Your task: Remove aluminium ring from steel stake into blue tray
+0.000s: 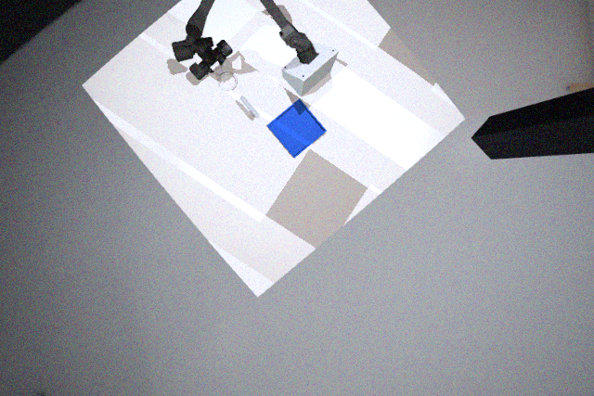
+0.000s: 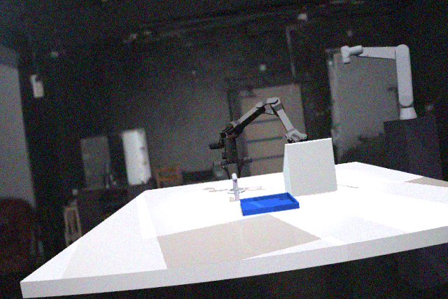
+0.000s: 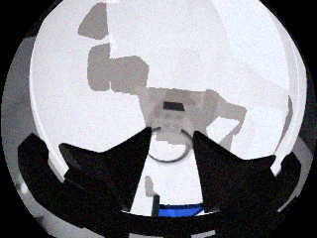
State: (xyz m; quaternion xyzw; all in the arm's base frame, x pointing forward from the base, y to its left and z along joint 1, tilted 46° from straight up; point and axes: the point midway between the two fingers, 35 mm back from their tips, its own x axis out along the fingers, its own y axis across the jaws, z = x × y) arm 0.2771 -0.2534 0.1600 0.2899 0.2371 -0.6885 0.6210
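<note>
The aluminium ring [image 1: 229, 90] [image 2: 241, 191] [image 3: 169, 163] lies flat on the table beside the stake, not around it. A dark block [image 3: 173, 106] beyond the ring in the wrist view seems to be its tab; the top view does not show the tab. The steel stake [image 1: 249, 107] [image 2: 236, 192] stands between ring and tray, its cross-bar on top. The blue tray [image 1: 295, 128] [image 2: 269, 204] [image 3: 179, 211] is empty. My gripper [image 1: 213, 61] [image 3: 172, 133] is partly open and points down above the ring's tab side, with nothing held between its fingers.
The pale block-shaped pedestal [image 1: 309, 71] [image 2: 310, 167] under the arm's base stands behind the tray. The stake lies close to the ring on the tray side. Arm shadows fall across the white table [image 1: 201, 142] [image 2: 119, 252].
</note>
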